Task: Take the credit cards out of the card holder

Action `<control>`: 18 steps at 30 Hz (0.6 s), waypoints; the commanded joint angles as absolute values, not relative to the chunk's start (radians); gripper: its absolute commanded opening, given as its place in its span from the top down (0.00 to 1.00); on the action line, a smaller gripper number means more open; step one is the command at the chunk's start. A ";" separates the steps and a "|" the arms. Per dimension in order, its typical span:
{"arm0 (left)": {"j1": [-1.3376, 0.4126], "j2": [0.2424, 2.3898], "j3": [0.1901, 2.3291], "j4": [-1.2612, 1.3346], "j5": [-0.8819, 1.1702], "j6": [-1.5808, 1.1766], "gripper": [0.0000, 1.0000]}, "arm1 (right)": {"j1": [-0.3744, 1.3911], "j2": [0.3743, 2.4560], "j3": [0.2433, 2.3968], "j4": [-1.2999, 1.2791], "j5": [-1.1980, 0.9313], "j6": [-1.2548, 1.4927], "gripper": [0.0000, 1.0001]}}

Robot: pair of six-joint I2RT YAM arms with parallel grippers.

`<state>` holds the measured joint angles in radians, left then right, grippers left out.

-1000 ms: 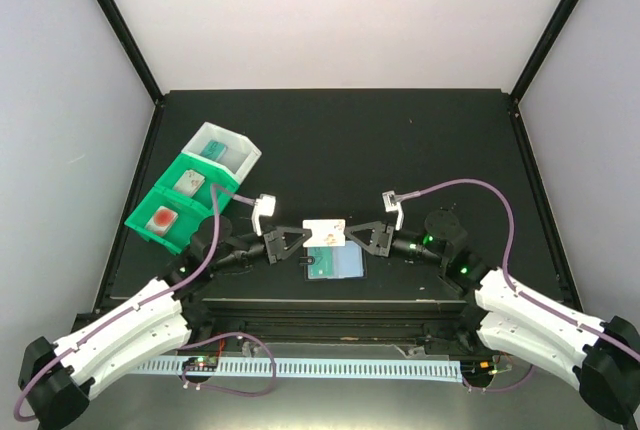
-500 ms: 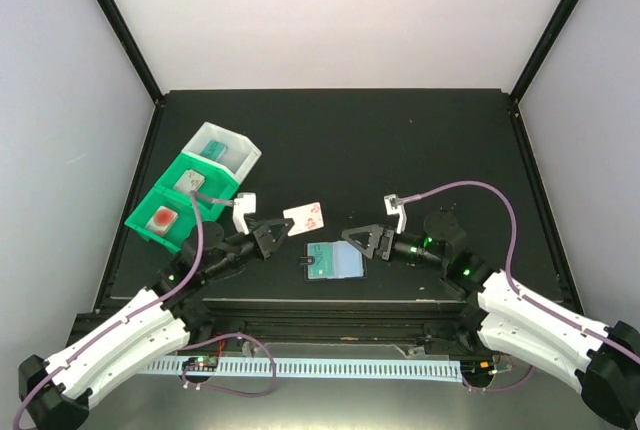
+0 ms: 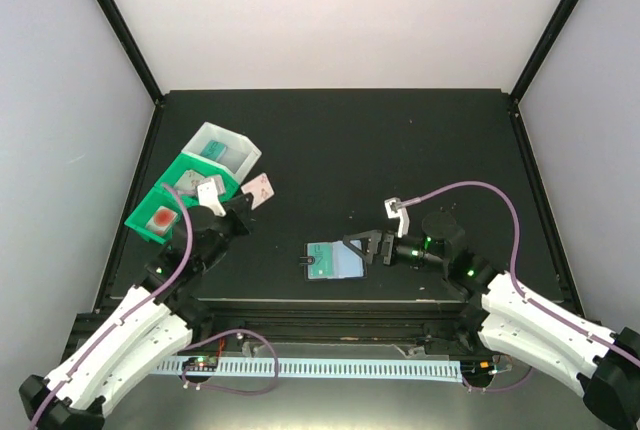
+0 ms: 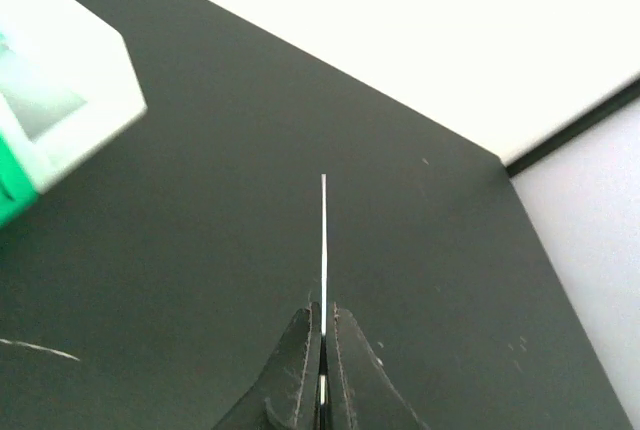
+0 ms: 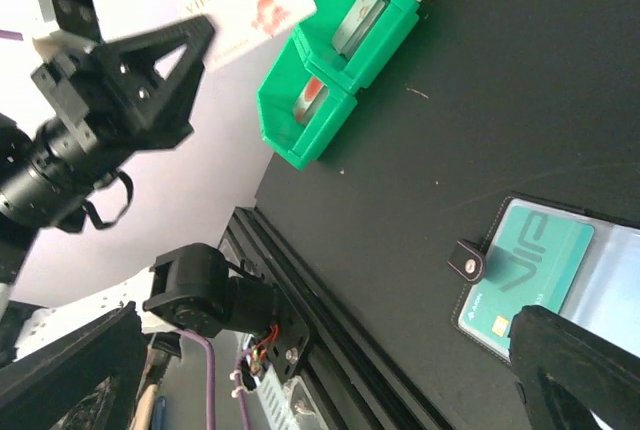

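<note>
L fingers [image 4: 300, 375] pinched white card w/ red marks [image 3: 258, 188] edge-on, nr green bins [image 3: 148, 200]. R fingers [image 5: 575, 370] spread wide by open card holder [image 3: 335, 262] on bench [image 3: 400, 140], teal card [image 5: 535, 250] inside.

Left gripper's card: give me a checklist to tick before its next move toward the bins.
1. Grip: left gripper shut on the pale red-marked card: ok.
2. Clearance: card apart from the white bin, a gap shows in the left wrist view: ok.
3. Release: right gripper open: ok.
4. Right gripper clear of the card holder: ok.
5. Card holder emptied: not ok, a teal card lies in it.
</note>
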<state>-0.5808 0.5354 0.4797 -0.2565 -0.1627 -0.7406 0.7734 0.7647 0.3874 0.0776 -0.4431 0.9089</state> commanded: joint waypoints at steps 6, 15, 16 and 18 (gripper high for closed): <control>-0.347 0.638 0.610 -0.337 -0.205 -0.650 0.98 | 0.777 0.747 0.429 -0.004 -0.452 0.802 0.00; -0.129 0.726 0.610 -0.323 -0.132 -0.678 0.98 | 0.776 0.733 0.457 -0.063 -0.462 0.750 0.00; -0.110 0.742 0.616 -0.324 -0.127 -0.685 0.98 | 0.778 0.734 0.458 -0.070 -0.463 0.747 0.00; -0.072 0.779 0.630 -0.329 -0.136 -0.714 0.98 | 0.778 0.736 0.463 -0.085 -0.464 0.739 0.00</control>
